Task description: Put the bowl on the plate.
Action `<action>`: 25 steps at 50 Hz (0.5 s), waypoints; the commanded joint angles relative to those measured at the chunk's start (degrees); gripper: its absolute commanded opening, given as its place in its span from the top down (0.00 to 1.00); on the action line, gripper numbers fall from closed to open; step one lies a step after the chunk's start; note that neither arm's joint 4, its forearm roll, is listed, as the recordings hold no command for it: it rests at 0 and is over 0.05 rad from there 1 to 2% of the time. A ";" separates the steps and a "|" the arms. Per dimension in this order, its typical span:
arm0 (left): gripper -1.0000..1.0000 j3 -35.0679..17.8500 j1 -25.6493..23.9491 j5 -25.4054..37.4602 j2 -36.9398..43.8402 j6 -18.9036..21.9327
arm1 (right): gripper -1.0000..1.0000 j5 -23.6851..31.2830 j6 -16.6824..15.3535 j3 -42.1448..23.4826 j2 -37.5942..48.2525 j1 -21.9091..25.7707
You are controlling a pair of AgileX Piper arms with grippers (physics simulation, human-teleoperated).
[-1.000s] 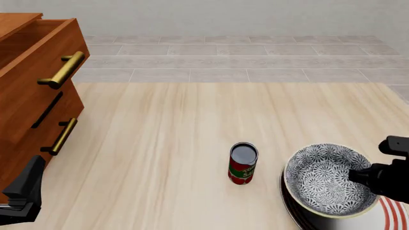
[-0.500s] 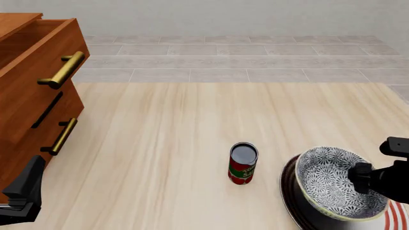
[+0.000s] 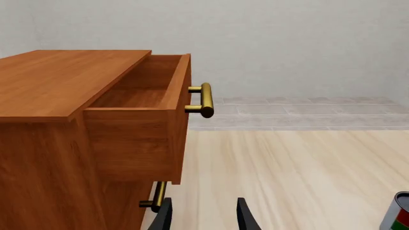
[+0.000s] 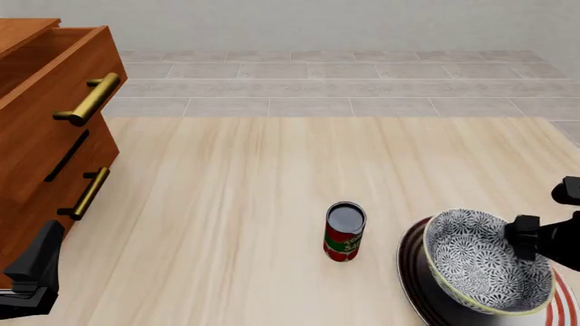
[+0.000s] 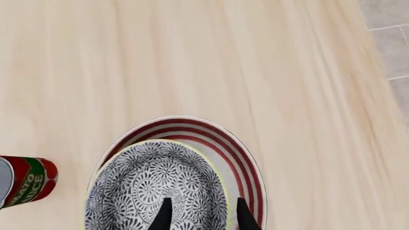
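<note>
Bowl (image 4: 485,270) sits over the plate (image 4: 412,272) at the near right corner of the table (image 4: 254,204), tilted slightly, its opening leaning toward the left. Can't tell whether its base is fully resting on the plate or just above it. Plate is mostly covered by the bowl in the front view; red rings show at the near right edge. In the right wrist view the plate's ringed rim (image 5: 240,158) sticks out around the bowl (image 5: 153,187) on the far side.

Right gripper (image 4: 534,241) is at the bowl's right rim. Right wrist view shows two dark fingertips (image 5: 164,215) straddling the pale rim, one inside the bowl, one outside. Looks wide open around the rim, not clamped on it.

Left gripper (image 4: 37,272) is at the near left edge, just beside the wooden drawer cabinet (image 4: 45,149), well apart from the bowl. In the left wrist view its fingertips (image 3: 163,218) stand apart with nothing between them.

Red and green can (image 4: 344,232) stands upright near the table's middle, just left of the plate, not touching it. Cabinet's top drawer (image 3: 143,96) is pulled out; brass handles (image 4: 91,98) on the drawer fronts. Grey tiled floor (image 4: 363,81) past the table's far edge.
</note>
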 commanded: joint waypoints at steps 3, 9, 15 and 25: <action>0.00 0.00 0.01 -0.01 0.03 0.04 | 0.00 2.30 -0.84 -2.93 -1.04 -0.36; 0.00 0.00 0.01 -0.01 0.03 0.04 | 0.00 2.29 -1.18 -3.96 -0.46 -0.62; 0.00 0.00 0.01 -0.01 0.03 0.04 | 0.00 3.93 -1.57 -5.17 -1.65 -0.86; 0.00 0.00 0.01 -0.01 0.03 0.04 | 0.00 6.52 -2.59 -8.46 -3.14 -1.00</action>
